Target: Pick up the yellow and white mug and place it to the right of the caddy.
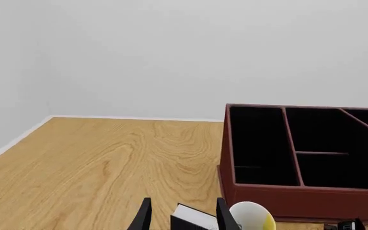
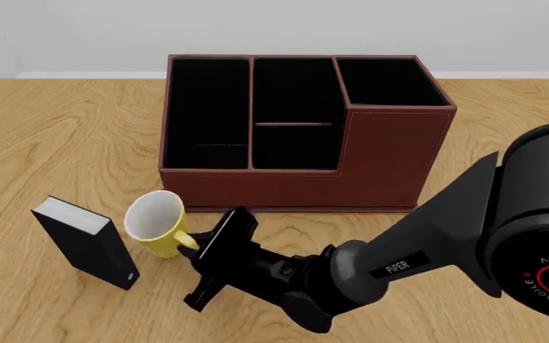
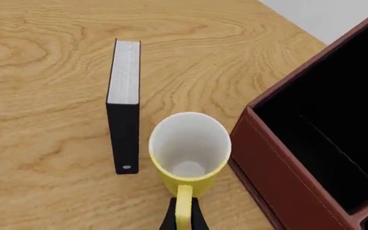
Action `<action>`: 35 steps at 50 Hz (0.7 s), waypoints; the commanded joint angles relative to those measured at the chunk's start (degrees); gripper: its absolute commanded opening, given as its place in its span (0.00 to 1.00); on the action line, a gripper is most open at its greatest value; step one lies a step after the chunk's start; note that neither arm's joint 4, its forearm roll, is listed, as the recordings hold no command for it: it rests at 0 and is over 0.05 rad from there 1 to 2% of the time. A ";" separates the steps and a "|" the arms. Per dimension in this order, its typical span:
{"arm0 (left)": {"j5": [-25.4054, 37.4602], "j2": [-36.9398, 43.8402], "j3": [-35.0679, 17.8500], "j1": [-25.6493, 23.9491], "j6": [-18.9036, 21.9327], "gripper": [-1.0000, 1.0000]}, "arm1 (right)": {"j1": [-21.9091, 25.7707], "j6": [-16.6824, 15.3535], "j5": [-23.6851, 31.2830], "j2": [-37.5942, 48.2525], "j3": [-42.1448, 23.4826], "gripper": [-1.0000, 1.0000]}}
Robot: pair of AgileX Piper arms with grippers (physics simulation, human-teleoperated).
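The yellow and white mug (image 2: 157, 221) stands upright in front of the caddy's left end, its handle pointing toward my right arm. The caddy (image 2: 379, 157) is a large reddish-brown organiser with black compartments at the table's middle. My right gripper (image 2: 198, 247) is shut on the mug's yellow handle; the right wrist view shows its fingers (image 3: 170, 218) pressed on either side of the handle, below the mug (image 3: 189, 143) and beside the caddy (image 3: 280, 167). My left gripper (image 1: 184, 203) is open and empty, with the mug (image 1: 253, 216) and the caddy (image 1: 299, 199) ahead of it.
A small black book-like box (image 2: 88, 243) stands on edge just left of the mug; it also shows in the right wrist view (image 3: 124, 129) and the left wrist view (image 1: 193, 218). Bare wooden table (image 2: 503, 121) lies to the right of the caddy. A white wall stands behind.
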 commanded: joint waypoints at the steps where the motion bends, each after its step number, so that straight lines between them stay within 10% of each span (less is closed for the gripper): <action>1: 0.04 0.00 -0.18 -0.59 -0.15 1.00 | -1.34 0.07 -0.45 -0.90 1.73 0.00; 35: 6.50 0.00 -11.25 -4.82 1.17 1.00 | 4.59 -4.59 -1.12 -29.88 21.79 0.00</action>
